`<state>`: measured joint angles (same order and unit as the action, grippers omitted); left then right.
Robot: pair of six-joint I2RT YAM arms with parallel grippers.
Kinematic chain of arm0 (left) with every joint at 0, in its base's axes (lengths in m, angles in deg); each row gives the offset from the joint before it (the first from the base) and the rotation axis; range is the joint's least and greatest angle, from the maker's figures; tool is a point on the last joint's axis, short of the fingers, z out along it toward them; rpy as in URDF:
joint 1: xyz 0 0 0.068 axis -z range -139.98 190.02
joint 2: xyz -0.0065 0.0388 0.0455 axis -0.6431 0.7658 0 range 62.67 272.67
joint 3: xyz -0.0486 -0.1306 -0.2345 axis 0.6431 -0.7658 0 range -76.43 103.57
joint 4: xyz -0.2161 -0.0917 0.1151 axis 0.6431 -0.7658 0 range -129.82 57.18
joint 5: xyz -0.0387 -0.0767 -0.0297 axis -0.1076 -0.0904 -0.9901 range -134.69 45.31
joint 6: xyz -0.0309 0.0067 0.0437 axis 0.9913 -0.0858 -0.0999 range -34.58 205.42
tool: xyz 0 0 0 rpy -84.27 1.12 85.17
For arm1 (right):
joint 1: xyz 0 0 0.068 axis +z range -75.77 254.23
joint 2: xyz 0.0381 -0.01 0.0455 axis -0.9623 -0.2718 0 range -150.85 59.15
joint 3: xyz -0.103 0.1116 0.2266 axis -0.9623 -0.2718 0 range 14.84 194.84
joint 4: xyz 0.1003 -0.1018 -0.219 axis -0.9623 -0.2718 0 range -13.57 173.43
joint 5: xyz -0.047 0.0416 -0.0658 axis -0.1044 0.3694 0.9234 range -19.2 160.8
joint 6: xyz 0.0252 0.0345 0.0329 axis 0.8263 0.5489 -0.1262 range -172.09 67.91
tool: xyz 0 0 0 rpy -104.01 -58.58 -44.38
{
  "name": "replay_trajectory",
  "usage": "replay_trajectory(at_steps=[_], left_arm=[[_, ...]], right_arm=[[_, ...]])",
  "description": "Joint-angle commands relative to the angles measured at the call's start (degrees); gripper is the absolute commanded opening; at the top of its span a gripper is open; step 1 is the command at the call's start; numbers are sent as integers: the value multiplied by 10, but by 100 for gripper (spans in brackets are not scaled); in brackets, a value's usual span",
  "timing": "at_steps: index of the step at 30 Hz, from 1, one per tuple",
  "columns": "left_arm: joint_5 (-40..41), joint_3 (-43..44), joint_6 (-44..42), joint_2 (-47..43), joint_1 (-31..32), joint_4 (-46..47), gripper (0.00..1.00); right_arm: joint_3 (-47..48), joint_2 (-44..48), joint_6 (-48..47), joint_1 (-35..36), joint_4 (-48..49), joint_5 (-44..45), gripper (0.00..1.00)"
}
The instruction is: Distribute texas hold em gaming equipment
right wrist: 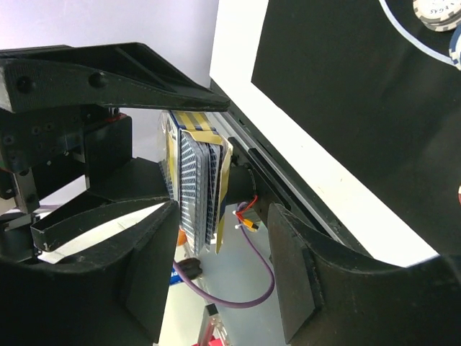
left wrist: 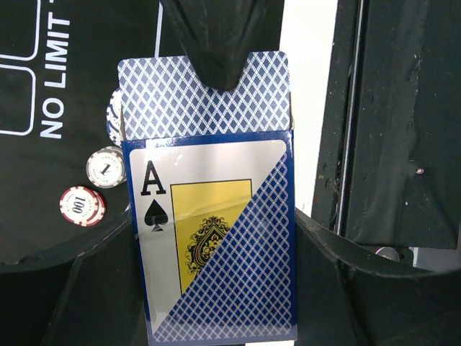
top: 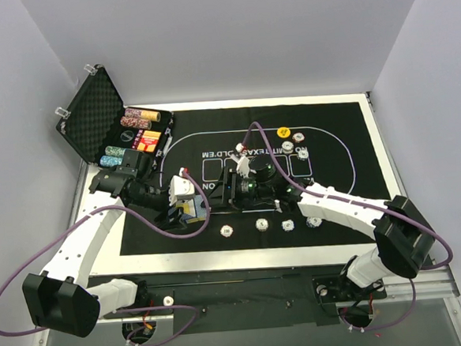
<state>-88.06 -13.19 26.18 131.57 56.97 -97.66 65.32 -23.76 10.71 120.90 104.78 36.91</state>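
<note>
Blue-backed playing cards [left wrist: 216,216], undealt, sit clenched in the left gripper [top: 184,204] toward the table's [top: 339,250] near-left corner, the right gripper [right wrist: 223,231] released and empty beside them, while four poker chips [top: 260,224] already line the near edge.

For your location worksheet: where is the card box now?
Centre of the left wrist view: the card box sits clamped in the left gripper, right of two chips on the felt mat.
</note>
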Motion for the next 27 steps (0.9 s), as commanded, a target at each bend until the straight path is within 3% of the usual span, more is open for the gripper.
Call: replay_trajectory(at_steps=[1, 8, 27], left_arm=[[-10, 6, -13, -2, 7, -5, 0], [9, -7, -7, 2, 25, 2, 0], [22, -16, 28, -17, 42, 22, 0]], right_arm=[[29, -11, -28, 10, -11, -1, 48], [33, -24, -22, 15, 2, -3, 46], [5, -12, -31, 13, -7, 8, 29]])
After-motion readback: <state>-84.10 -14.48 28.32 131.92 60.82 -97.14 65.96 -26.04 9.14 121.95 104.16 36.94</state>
